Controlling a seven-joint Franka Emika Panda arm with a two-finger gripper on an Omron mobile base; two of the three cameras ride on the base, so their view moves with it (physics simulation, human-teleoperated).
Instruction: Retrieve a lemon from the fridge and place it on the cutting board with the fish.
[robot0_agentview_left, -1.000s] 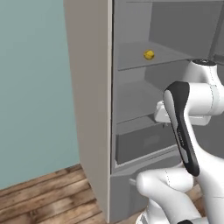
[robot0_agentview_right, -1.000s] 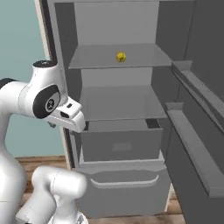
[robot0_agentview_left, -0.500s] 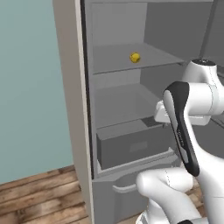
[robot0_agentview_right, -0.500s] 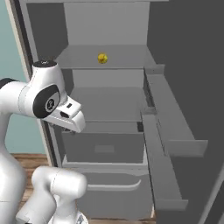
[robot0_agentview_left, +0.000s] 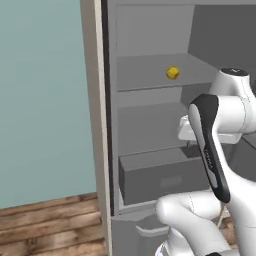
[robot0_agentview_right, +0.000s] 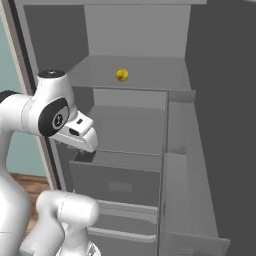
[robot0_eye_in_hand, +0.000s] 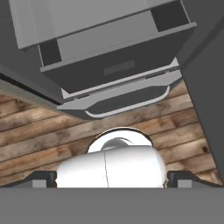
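Left base view: the fridge (robot0_agentview_left: 150, 125) stands open, its beige side panel (robot0_agentview_left: 95, 120) running down the left against a teal wall (robot0_agentview_left: 40, 100). The lemon (robot0_agentview_left: 172, 73) sits alone on an upper grey shelf (robot0_agentview_left: 150, 75), well above and a little left of the white hand, which hangs in front of the middle compartment. Below the hand, a grey drawer (robot0_agentview_left: 160, 175) is pulled partly out. The jaws themselves are hidden behind the arm's dark forearm here. A wooden floor (robot0_agentview_left: 50, 225) shows at the lower left.

Right base view: the lemon (robot0_agentview_right: 122, 75) rests on the same upper shelf (robot0_agentview_right: 135, 75), near its middle, above and to the right of the hand. The hand points downward, and the jaws are tucked under its white housing just above the rim of the pulled-out drawer (robot0_agentview_right: 117, 180); how far apart they stand cannot be read from this angle. The open fridge door (robot0_agentview_right: 200, 150), with its grey door shelves, extends along the right side, well right of the jaws. A second, lighter drawer (robot0_agentview_right: 120, 225) sits beneath the first.

Hand view: the camera looks straight down. The gripper (robot0_eye_in_hand: 112, 179) shows its two small dark tips at the far left and far right of the bottom edge, so the jaws stand wide apart with nothing between them. Beyond them lie the pulled-out drawer (robot0_eye_in_hand: 113, 57), the lower drawer front (robot0_eye_in_hand: 122, 100) and the plank floor (robot0_eye_in_hand: 39, 131).
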